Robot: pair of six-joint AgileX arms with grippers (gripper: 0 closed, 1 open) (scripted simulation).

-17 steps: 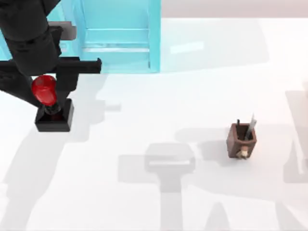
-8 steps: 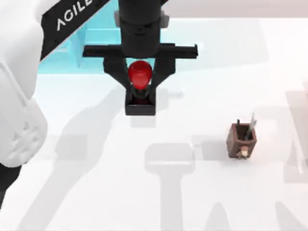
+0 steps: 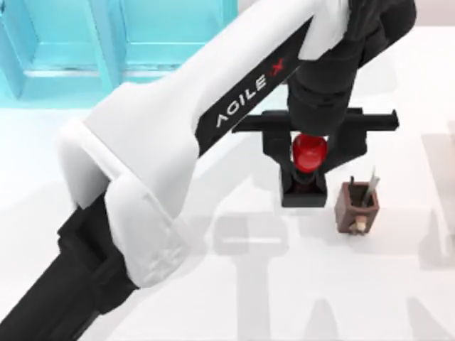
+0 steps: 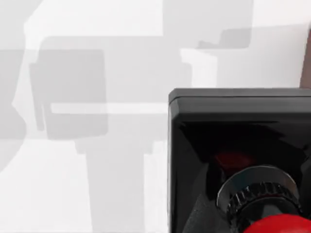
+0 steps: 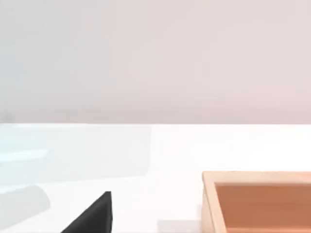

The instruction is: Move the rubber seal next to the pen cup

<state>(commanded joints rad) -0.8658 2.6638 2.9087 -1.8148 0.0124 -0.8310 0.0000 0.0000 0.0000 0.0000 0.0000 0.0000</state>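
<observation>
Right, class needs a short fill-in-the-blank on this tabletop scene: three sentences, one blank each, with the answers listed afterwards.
1. The left gripper is shut on the rubber seal, gripping it at its ____ knob.
2. In the top view the seal is to the ____ of the pen cup.
3. The cup holds a few ____.

Answers: red; left; pens

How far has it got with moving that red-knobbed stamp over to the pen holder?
Mostly done: the left end effector is shut on the rubber seal and has brought it just left of the pen cup. Left to do: set it on the table and let go.
</observation>
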